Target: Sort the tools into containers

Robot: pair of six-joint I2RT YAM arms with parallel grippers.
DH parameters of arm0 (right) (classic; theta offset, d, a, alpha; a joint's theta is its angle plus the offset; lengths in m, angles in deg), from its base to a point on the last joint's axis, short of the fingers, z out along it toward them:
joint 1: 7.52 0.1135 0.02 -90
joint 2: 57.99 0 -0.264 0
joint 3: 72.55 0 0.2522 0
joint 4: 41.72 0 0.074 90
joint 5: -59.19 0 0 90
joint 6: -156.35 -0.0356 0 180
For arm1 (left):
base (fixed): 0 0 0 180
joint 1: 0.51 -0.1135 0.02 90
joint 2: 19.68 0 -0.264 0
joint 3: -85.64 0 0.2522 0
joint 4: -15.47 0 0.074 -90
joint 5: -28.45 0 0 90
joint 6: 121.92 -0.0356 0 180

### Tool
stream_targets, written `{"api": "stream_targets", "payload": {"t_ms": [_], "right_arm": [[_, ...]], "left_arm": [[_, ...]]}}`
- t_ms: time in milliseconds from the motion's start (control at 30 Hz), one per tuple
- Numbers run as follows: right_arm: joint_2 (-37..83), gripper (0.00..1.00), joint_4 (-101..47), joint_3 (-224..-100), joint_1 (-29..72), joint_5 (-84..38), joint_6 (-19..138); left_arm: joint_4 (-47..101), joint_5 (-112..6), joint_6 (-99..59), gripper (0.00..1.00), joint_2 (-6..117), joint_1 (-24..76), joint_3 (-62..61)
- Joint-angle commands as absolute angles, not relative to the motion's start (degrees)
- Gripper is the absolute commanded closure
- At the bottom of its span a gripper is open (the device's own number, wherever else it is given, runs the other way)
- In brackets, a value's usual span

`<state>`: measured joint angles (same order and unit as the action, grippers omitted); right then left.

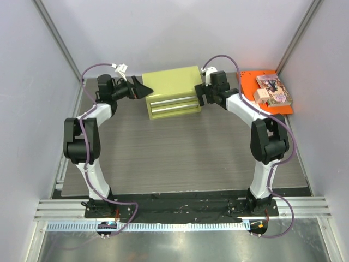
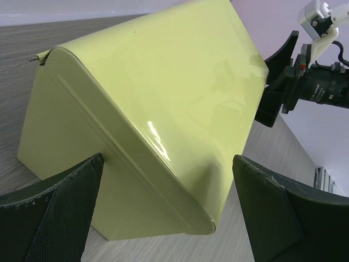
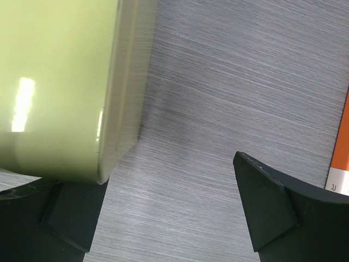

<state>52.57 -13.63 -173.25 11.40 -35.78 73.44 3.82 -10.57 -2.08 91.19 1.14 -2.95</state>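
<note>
A yellow-green metal toolbox (image 1: 172, 90) with two drawers stands at the back middle of the table. My left gripper (image 1: 140, 89) is open at its left end; in the left wrist view the box (image 2: 158, 109) fills the space ahead of the fingers (image 2: 60, 218). My right gripper (image 1: 203, 94) is open at the box's right end, with the box corner (image 3: 65, 87) next to the left finger. An orange tray (image 1: 256, 82) at the back right holds a few small items (image 1: 272, 90). No loose tools show.
The grey wood-grain mat (image 1: 185, 153) covers the table. White walls close in at the back and on both sides. The orange tray's edge (image 3: 341, 158) shows at the right of the right wrist view.
</note>
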Motion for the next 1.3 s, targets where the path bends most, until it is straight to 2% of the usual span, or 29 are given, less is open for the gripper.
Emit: {"api": "stream_targets", "payload": {"t_ms": [0, 133, 500, 833, 1033, 1267], "right_arm": [[46.97, 0.0, -18.73, -174.56, 11.82, -36.08, 71.98], [42.66, 0.0, -17.94, -170.09, 11.82, -35.82, 73.55], [36.76, 0.0, -13.54, -166.56, 12.52, -32.04, 75.14], [40.09, 0.0, -14.42, -166.73, 16.39, -28.96, 75.41], [43.08, 0.0, -15.03, -168.57, 17.18, -30.55, 74.7], [46.24, 0.0, -16.09, -172.09, 17.71, -37.39, 73.56]], "left_arm": [[-1.62, -8.71, -0.63, 0.0, 86.58, 3.53, -2.21], [0.4, -13.63, -1.51, 0.0, 87.54, 1.96, -5.54], [5.24, -16.63, -6.16, 0.0, 94.31, -0.34, -18.29], [6.38, -16.64, -6.53, 0.0, 111.09, -0.25, -36.38], [1.81, -11.28, -0.29, 0.0, 115.49, 0.63, -39.21], [-8.8, -4.34, 10.69, 0.0, 114.01, 0.98, -34.48]]}}
